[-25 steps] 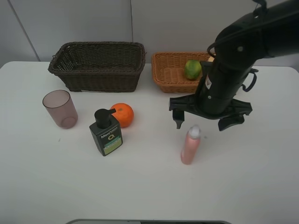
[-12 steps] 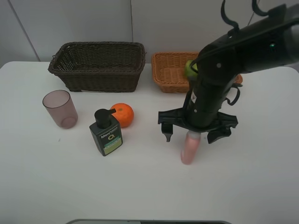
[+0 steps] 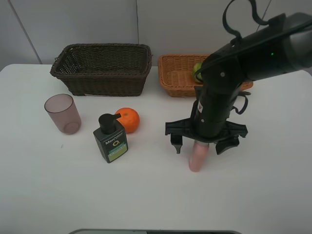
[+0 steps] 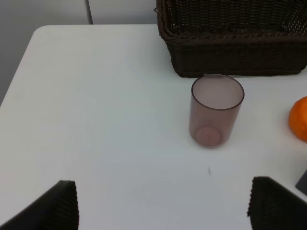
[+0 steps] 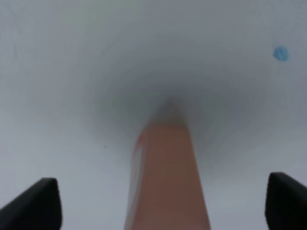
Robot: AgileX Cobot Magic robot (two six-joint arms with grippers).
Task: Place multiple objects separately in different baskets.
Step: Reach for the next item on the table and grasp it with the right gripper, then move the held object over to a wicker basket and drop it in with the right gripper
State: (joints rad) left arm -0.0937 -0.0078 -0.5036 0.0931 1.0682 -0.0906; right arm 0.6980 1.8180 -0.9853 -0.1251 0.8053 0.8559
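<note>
The slim pink spray bottle [image 3: 197, 158] stands at centre right of the table. My right gripper [image 3: 198, 145] has come down over its top and is open, one finger on each side and neither touching it. The right wrist view shows the bottle [image 5: 165, 177] blurred between the wide-apart fingertips [image 5: 36, 201]. My left gripper [image 4: 165, 206] is open above bare table, short of the pink cup [image 4: 216, 110]. The cup [image 3: 63, 113], orange [image 3: 128, 119] and dark pump bottle [image 3: 110, 139] stand at left. A green fruit [image 3: 197, 72] lies in the light basket [image 3: 178, 90], partly hidden by my arm.
The deep dark brown basket [image 3: 105, 80] stands at the back left, just behind the cup, and shows in the left wrist view [image 4: 230, 52]. The orange [image 4: 300, 119] sits at that view's edge. The white table's rounded corner lies at the far left.
My right arm has moved forward, left and down from beside the light basket onto the spray bottle, so its fingers now straddle it. The jaws look slightly narrower. Nothing else has moved.
</note>
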